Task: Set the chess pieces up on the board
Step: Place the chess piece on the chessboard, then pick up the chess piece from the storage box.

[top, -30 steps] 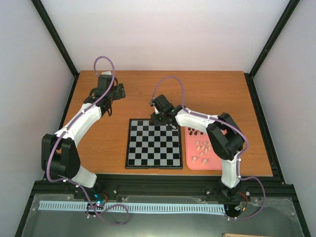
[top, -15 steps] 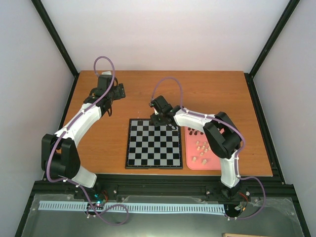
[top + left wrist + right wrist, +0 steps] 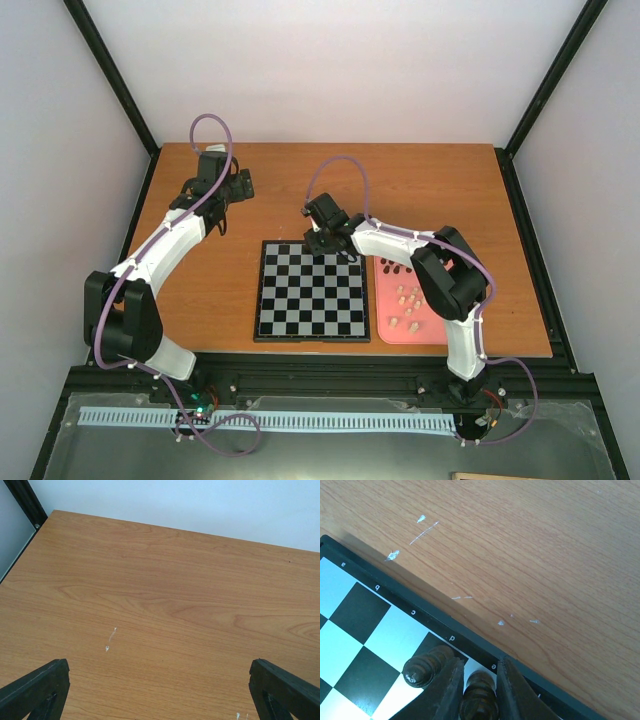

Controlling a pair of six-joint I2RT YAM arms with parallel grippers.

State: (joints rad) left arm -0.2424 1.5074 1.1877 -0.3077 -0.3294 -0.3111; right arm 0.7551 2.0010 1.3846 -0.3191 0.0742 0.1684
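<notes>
The black-and-silver checkered board (image 3: 310,292) lies at the table's middle. My right gripper (image 3: 322,243) is over its far edge and shut on a dark chess piece (image 3: 479,700), holding it over the pale square by the letter e on the border (image 3: 410,612). A second dark piece (image 3: 426,666) stands next to it on the dark d square, against the left finger (image 3: 447,690). Several dark and pale pieces lie in the pink tray (image 3: 432,336). My left gripper (image 3: 233,186) is open and empty over bare table at the far left (image 3: 160,700).
The pink tray sits right of the board, just off its edge. The right arm's elbow (image 3: 450,280) hangs over the tray's far part. Black frame posts (image 3: 110,75) stand at the table's back corners. Wooden tabletop (image 3: 165,605) lies beyond the board.
My right gripper has shifted slightly left along the board's far edge with the dark piece. The left arm has not moved.
</notes>
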